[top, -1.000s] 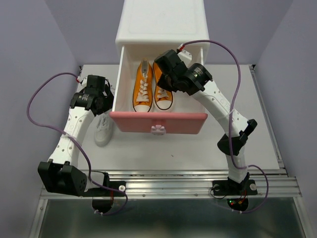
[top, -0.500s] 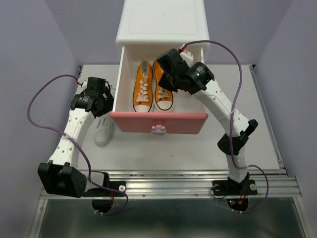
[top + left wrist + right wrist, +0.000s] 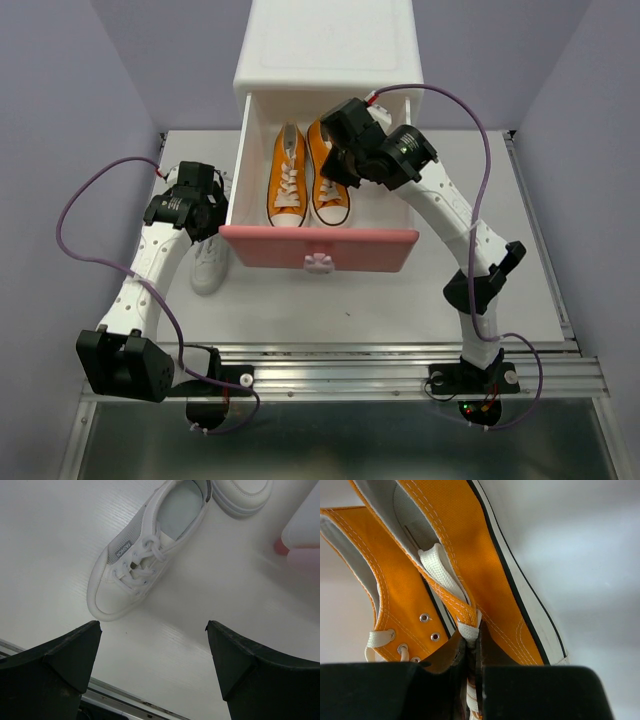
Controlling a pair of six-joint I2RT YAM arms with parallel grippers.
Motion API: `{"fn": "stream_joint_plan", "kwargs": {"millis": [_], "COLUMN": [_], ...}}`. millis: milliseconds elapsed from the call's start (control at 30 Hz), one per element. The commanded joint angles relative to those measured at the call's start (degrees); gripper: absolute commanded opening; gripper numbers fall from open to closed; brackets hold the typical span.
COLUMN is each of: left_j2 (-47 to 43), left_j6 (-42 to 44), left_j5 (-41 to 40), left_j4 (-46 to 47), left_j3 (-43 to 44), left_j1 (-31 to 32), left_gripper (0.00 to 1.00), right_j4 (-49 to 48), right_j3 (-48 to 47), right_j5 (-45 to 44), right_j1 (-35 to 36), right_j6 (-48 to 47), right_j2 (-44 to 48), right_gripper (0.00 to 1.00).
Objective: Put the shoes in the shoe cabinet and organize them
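- At the middle of the far edge of the bench (image 3: 400, 300), the shoe cabinet (image 3: 325, 45) stood with its upper drawer (image 3: 250, 150) pulled out toward the near edge.
- The drawer's pink front (image 3: 370, 247) faced the arm bases and carried a white bunny knob (image 3: 318, 262) at its centre.
- Both orange sneakers lay side by side inside the drawer, toe caps pointing at the pink front.
- The right gripper (image 3: 471, 655) reached into the drawer from the right edge side, above the held orange sneaker (image 3: 332, 200).
- The right wrist view showed its fingers (image 3: 535, 690) pressed almost together, pinching the orange canvas and white lace strip at that sneaker's opening.
- Whether that sneaker's sole rested on the drawer floor could not be determined.
- The second orange sneaker (image 3: 287, 185) lay just beside it, toward the left edge, clear of the claw.
- The left gripper (image 3: 152, 625) hung over the bench just outside the drawer's left wall, with its fingers (image 3: 60, 665) spread wide and nothing between them.
- Below it, a white sneaker (image 3: 145, 560) lay upright on the bench surface, laces up, beside the drawer's near left corner.
- The second white sneaker (image 3: 242, 495) lay near the first, farther from the near edge; only part of it appeared in the left wrist view.
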State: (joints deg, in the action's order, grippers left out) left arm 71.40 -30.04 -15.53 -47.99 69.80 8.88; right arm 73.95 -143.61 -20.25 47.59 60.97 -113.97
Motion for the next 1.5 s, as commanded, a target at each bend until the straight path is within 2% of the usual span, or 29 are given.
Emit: {"fn": "stream_joint_plan", "kwargs": {"millis": [0,133,200,233,267,333,367,500,667,767,867,933,1167,1333,1467], "left_j2": [-1.26,-1.0,-1.0,-1.0,-1.0,-1.0,-1.0,-1.08,-1.17,-1.08,-0.56,-0.38,-1.26,-3.01,-3.19], "left_j6": [-0.37,-0.11,-0.28,-0.28,-0.28,-0.54,-0.54,-0.63,-0.72,-0.72,-0.89,-1.33,-1.69,-2.3,-2.65], "left_j5": [-1.61,-2.05,-2.22,-2.05,-1.96,-1.96,-1.96,-2.05,-2.05,-2.05,-2.14,-1.96,-2.49,-2.75,-2.75], "left_j4": [0.35,0.09,0.09,0.17,0.26,0.26,0.26,0.53,0.35,0.44,0.61,0.61,0.09,-0.44,-0.62], "left_j3": [-0.02,1.04,1.22,1.22,1.22,1.39,1.39,1.57,2.27,2.88,3.59,4.11,4.21,3.33,3.06], "left_j1": [-0.36,-0.36,-0.36,-0.36,-0.36,-0.36,-0.36,-0.36,-0.36,-0.36,-0.36,-0.36,-0.36,-0.36,-0.36], "left_gripper": [0.99,0.99,0.99,0.99,0.99,0.99,0.99,0.99,0.99,0.99,0.99,0.99,0.99,0.99,0.99], "right_j4": [5.5,5.5,5.5,5.5,5.5,5.5,5.5,2.62,-5.39,-9.17,-13.21,-16.9,-19.28,-20.87,-21.31], "right_j3": [2.01,2.37,2.28,2.11,2.46,2.37,2.2,1.05,3.25,2.55,2.89,3.69,0.08,1.23,1.67], "right_j5": [9.35,10.05,9.62,9.01,8.74,8.13,7.77,5.93,3.47,1.54,-0.49,-1.45,-7.87,-12.08,-10.7], "right_j1": [1.8,1.19,0.66,0.66,0.66,0.13,0.13,0.13,0.13,0.13,0.13,0.13,0.13,0.13,0.13], "right_j6": [2.66,2.49,2.49,2.49,2.92,2.93,2.93,1.18,-2.51,-5.59,-11.39,-16.83,-28.43,-33.1,-34.78], "right_j2": [1.74,1.3,1.21,1.3,1.47,1.82,1.91,2.61,5.86,6.39,6.83,7.01,3.23,2.18,0.86], "right_gripper": [0.01,0.01,0.06,0.11,0.23,0.34,0.48,0.65,0.69,0.77,0.8,0.8,0.78,0.78,0.74]}}
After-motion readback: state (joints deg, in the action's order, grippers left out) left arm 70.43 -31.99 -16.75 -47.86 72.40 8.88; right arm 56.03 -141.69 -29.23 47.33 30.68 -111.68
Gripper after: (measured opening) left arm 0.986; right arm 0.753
